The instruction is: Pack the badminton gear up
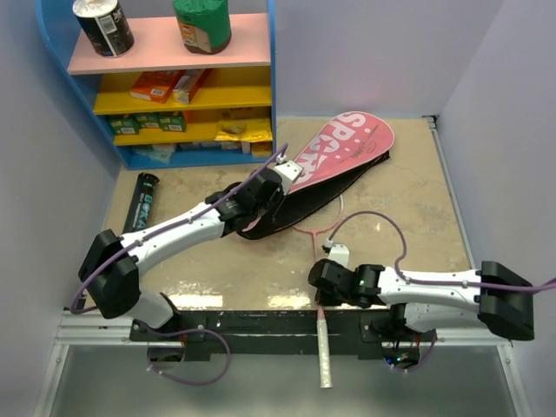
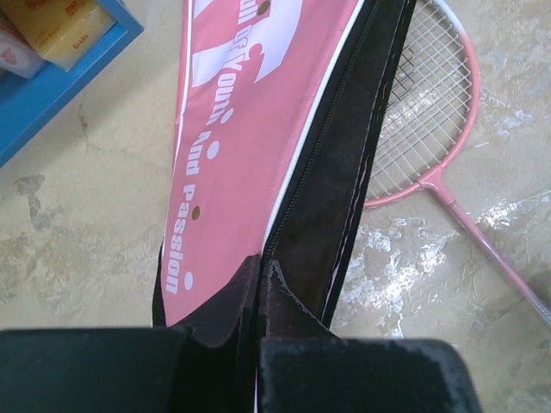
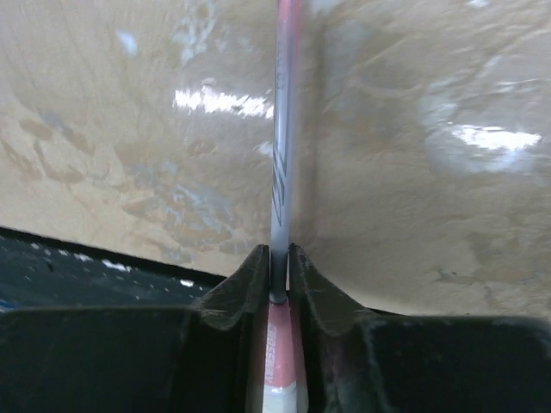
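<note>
Jaws of the 2 grippers are closed.
The left gripper [image 2: 258, 280] pinches the black edge of the pink racket cover [image 2: 241, 129]; the right gripper [image 3: 278, 262] clamps the racket [image 3: 282, 146] by its shaft.

Your overhead view is bright and evenly lit from above. The counter [image 1: 426, 191] shows white glare patches along its lower edge, and shadows under the arms stay soft. Your left wrist view is crisp on the pink cover [image 2: 232, 129] and the racket strings [image 2: 422, 112], but the left fingers [image 2: 362, 379] at the bottom are dark and out of focus. Your right wrist view is softer: the racket shaft [image 3: 282, 155] is blurred, with bright reflections at upper left and right.
</note>
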`<state>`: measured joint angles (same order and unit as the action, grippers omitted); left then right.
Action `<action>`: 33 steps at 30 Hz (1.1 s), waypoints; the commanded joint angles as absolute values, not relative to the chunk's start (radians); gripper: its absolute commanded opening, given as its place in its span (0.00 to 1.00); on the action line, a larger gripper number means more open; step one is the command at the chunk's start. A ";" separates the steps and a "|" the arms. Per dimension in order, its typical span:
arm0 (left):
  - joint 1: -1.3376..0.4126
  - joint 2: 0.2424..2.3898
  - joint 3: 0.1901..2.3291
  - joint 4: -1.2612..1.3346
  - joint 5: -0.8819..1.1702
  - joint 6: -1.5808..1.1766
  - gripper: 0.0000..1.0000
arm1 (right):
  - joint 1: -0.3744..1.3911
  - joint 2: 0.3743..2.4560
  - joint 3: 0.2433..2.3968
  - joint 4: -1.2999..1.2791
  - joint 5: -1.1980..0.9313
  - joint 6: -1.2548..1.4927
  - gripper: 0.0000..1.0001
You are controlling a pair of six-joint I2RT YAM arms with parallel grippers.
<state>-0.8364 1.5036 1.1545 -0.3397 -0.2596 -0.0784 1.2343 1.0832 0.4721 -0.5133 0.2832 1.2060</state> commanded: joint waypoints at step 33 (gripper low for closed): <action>-0.834 1.399 1.042 -0.256 -0.235 -0.074 0.00 | 0.910 1.621 0.845 -0.416 0.476 0.851 0.39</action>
<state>-0.8364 1.4418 1.0466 -0.3031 -0.2440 -0.0772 0.9272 1.5791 0.8364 -0.4747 0.4767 0.9066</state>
